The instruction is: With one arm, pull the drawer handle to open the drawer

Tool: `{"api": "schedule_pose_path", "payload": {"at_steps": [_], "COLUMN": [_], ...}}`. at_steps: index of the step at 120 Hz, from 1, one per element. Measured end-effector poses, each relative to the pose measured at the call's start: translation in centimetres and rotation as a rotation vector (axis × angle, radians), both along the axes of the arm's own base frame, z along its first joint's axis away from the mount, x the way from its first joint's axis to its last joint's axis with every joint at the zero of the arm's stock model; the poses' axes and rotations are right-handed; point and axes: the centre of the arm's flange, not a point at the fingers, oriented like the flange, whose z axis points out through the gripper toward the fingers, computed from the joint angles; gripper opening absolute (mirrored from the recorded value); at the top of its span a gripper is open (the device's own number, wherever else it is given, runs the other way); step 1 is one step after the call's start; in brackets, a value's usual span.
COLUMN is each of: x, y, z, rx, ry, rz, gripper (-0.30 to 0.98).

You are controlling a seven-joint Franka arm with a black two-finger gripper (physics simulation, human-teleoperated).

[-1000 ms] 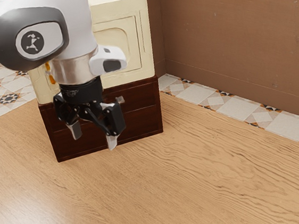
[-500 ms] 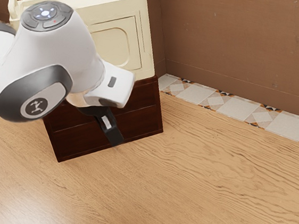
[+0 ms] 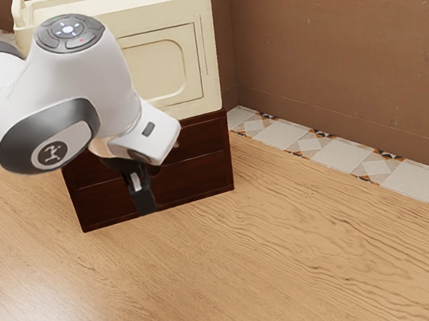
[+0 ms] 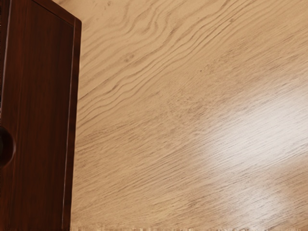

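One small handle (image 3: 175,144) sits on the shut-looking upper drawer (image 3: 208,137), partly behind the Franka arm (image 3: 115,81); I judge this the approach, with alignment needed before pulling, and can't tell whether the black gripper (image 3: 142,193) is apart or together.

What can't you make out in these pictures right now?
- Whether the gripper is open or shut: exterior view, mostly behind the arm.
- Part of the dark cabinet's front: exterior view, behind the arm.
- The full round dark shape: wrist view, cut off by the picture's edge.
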Motion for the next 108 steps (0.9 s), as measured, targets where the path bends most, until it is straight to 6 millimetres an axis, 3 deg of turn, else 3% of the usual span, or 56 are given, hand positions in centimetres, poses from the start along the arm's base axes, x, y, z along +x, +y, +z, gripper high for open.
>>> {"api": "schedule_pose_path", "payload": {"at_steps": [23, 40, 57, 108], "x": [2.7, 5.0, 6.4, 7.9], "y": [2.4, 4.6, 5.5, 8.0], "z": [-2.4, -2.5, -1.9, -4.1], "rx": [-0.004, 0.010, 0.033, 0.042], "ry": [0.022, -0.008, -0.044, -0.026], "rz": [0.031, 0.045, 0.031, 0.038], "gripper": [0.69, 0.69, 0.69, 0.69]}}
